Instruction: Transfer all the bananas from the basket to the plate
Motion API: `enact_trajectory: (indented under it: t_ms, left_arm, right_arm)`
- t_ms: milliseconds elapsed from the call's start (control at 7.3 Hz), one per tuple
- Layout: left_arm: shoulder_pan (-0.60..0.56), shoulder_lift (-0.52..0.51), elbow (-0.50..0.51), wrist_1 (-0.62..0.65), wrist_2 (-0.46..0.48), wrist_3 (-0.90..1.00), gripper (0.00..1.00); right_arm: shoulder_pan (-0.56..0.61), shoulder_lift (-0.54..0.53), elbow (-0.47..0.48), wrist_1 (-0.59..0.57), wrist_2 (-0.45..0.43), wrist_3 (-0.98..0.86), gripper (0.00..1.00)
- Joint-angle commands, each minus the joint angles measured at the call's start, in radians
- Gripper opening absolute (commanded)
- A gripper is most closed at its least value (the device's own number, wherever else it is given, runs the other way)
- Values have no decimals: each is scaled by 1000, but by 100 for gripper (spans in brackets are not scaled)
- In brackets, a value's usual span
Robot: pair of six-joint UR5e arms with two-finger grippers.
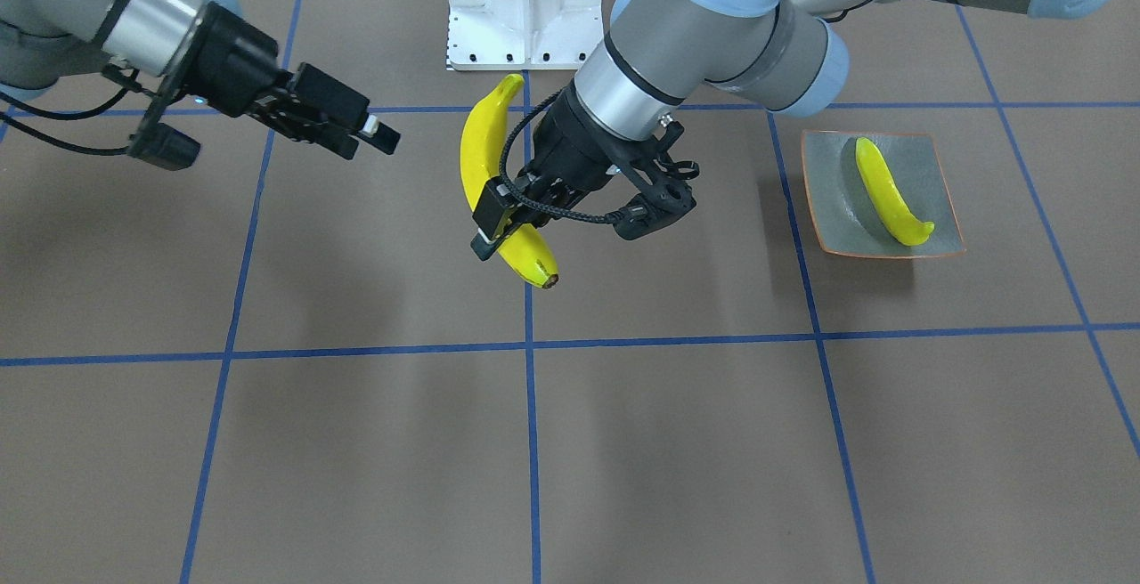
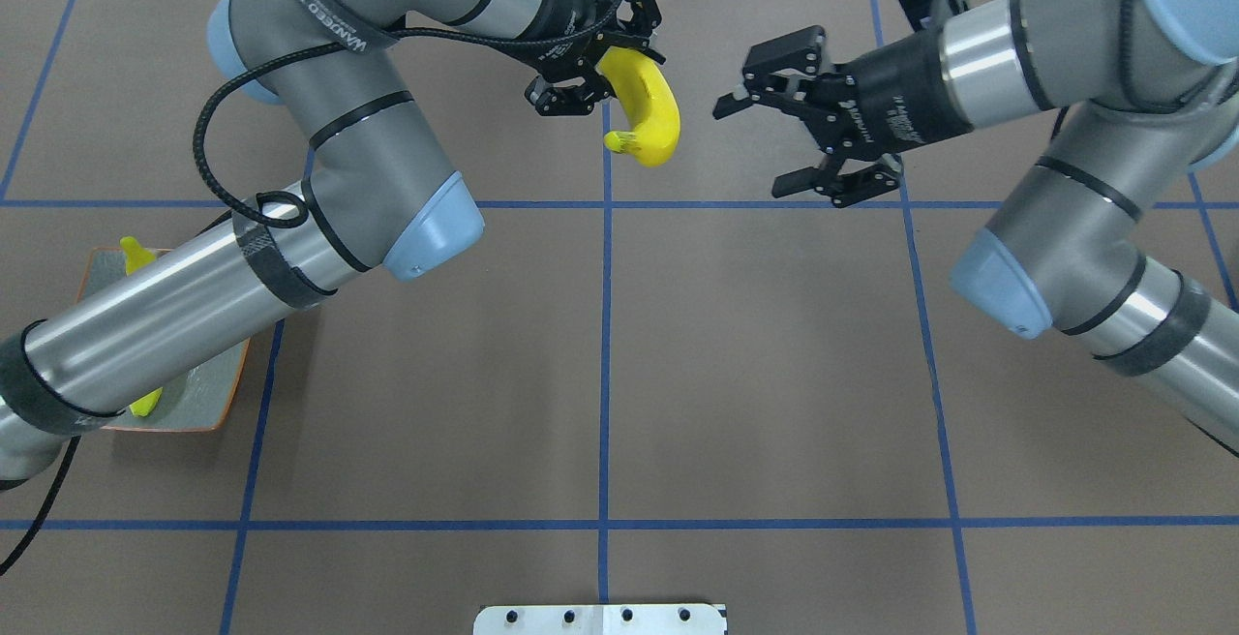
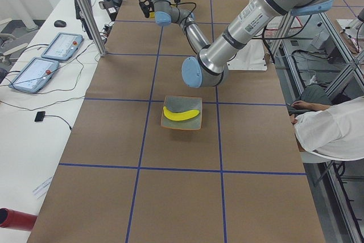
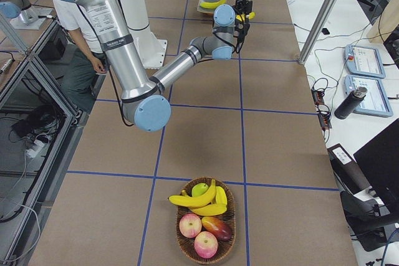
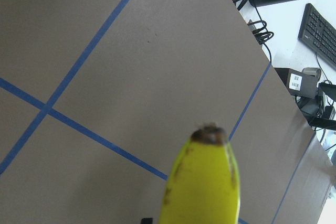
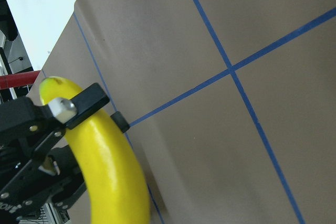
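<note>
My left gripper is shut on a bright yellow banana and holds it in the air above the table's middle, near the far side in the overhead view. The same banana shows at the bottom of the left wrist view and in the right wrist view. My right gripper is open and empty, a short way to the banana's right. The grey-green plate with an orange rim holds one banana. The basket shows only in the exterior right view, with bananas in it.
The basket also holds apples and other fruit. My left arm passes over the plate in the overhead view. A white mount stands at the robot's base. Blue tape lines cross the brown table.
</note>
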Motion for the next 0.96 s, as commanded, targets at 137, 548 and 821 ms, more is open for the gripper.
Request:
enact_trajectory:
  t_ms: [137, 548, 821]
  left_arm:
    - [-38, 287, -238, 6, -59, 111, 0]
    - [-107, 609, -364, 3, -124, 372, 0]
    - [-115, 696, -358, 5, -107, 395, 0]
  right_arm:
    - [185, -261, -32, 31, 88, -387, 100]
    - [279, -309, -177, 33, 82, -636, 100]
    - [300, -311, -197, 33, 80, -652, 100]
